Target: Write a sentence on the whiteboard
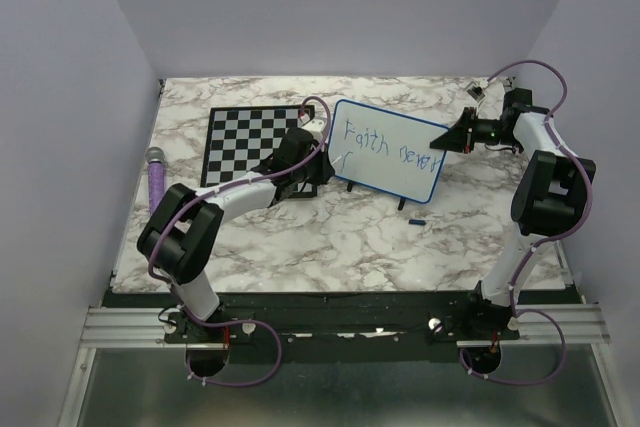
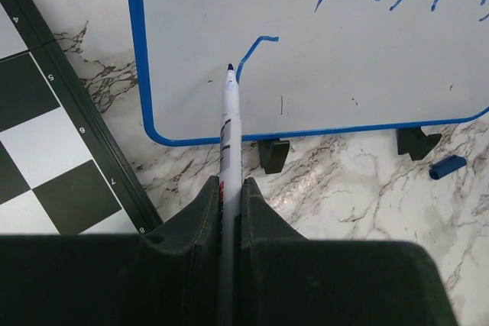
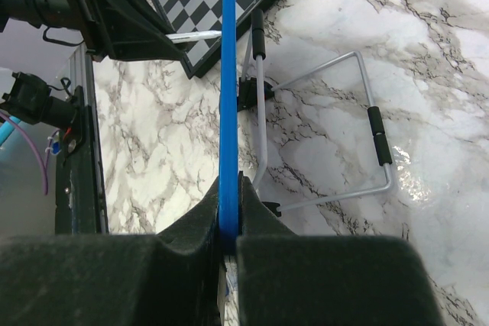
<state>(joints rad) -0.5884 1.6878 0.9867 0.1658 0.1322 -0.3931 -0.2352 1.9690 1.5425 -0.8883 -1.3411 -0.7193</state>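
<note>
Between the closed jaws of the left gripper [image 2: 231,188] sits the marker [image 2: 229,124], its tip just ahead at the whiteboard [image 2: 191,36], below the unfinished sentence [image 1: 390,147]. The right gripper [image 3: 229,192] clamps the board's edge; if this clamp slips, marker pressure could tilt it and spoil strokes.

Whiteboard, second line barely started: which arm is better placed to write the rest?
Left. The left gripper holds the marker, tip by the lone blue stroke on the whiteboard; the right gripper is clamped on its frame.
</note>
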